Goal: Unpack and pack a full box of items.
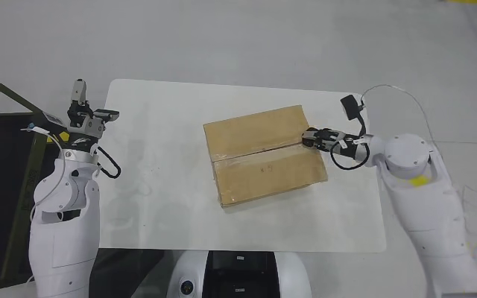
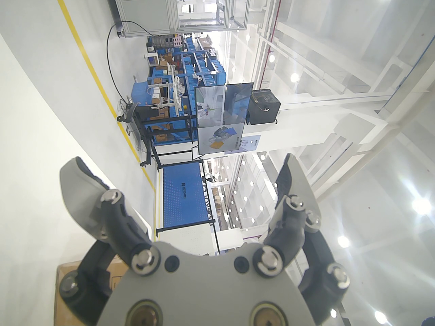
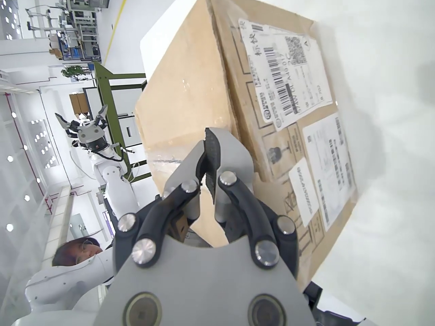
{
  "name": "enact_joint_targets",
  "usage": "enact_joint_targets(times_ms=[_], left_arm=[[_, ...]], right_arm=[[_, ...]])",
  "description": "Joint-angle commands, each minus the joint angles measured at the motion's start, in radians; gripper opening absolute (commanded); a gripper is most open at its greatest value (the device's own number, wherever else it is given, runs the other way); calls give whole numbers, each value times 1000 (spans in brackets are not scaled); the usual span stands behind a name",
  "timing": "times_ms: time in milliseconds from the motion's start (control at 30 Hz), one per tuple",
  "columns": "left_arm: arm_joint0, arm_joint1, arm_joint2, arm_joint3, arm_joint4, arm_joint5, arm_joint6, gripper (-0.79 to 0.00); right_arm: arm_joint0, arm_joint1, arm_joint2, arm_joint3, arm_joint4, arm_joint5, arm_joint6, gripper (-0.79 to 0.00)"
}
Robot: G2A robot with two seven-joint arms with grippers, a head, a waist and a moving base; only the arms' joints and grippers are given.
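The closed cardboard box (image 1: pixel 264 155) sits mid-tabletop (image 1: pixel 156 201), nearer the right edge, stiff and probably heavy, best opened by a flap edge at the middle seam, where the right gripper (image 1: pixel 307 137) has its jaws squeezed together, while the left gripper (image 1: pixel 78 89) is wide open by the left edge.

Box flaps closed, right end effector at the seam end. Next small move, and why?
Likely drag the right end effector along the taped centre seam of the box to split it: both flaps lie flat, and it sits shut at the seam's end. The left end effector is open, well clear.
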Motion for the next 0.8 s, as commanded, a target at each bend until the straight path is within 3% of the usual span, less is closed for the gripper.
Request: enact_joint_targets(times_ms=[0,400,767], left_arm=[[0,0,0,0,0,0,0,0],[0,0,0,0,0,0,0,0],[0,0,0,0,0,0,0,0]], right_arm=[[-2,3,14,9,4,10,-3,-785],[-13,15,63,42,5,-3,-34,-785],[-60,21,79,-95,13,-46,-63,-785]])
